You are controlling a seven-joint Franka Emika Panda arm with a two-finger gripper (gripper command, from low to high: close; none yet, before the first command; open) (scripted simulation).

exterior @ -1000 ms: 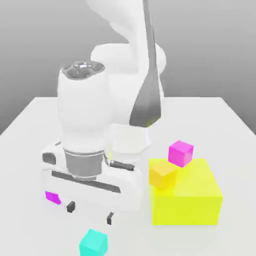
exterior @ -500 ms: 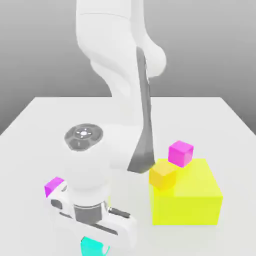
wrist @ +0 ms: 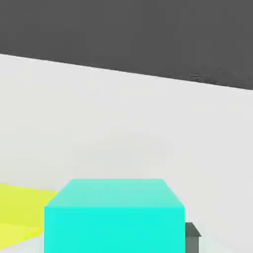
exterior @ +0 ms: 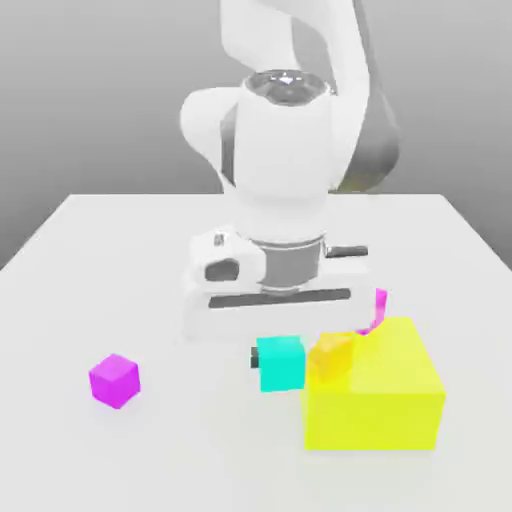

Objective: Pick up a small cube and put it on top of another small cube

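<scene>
Teal cube [exterior: 281, 363] hangs clear of the white table [exterior: 60, 300], clamped in the gripper [exterior: 284, 360] jaws, near the orange cube [exterior: 330, 358] at its 3 o'clock, with a magenta cube [exterior: 114, 380] well off at 9 o'clock.

the exterior view looks slightly down across the matte white table [exterior: 90, 250], facing the white arm [exterior: 285, 150] head-on, with the big yellow block [exterior: 375, 395] nearest the lens. the hand view sits just above the small teal cube [wrist: 114, 217], looking across the table. both views share that cube [exterior: 281, 362] and the yellow block [wrist: 20, 212].
</scene>
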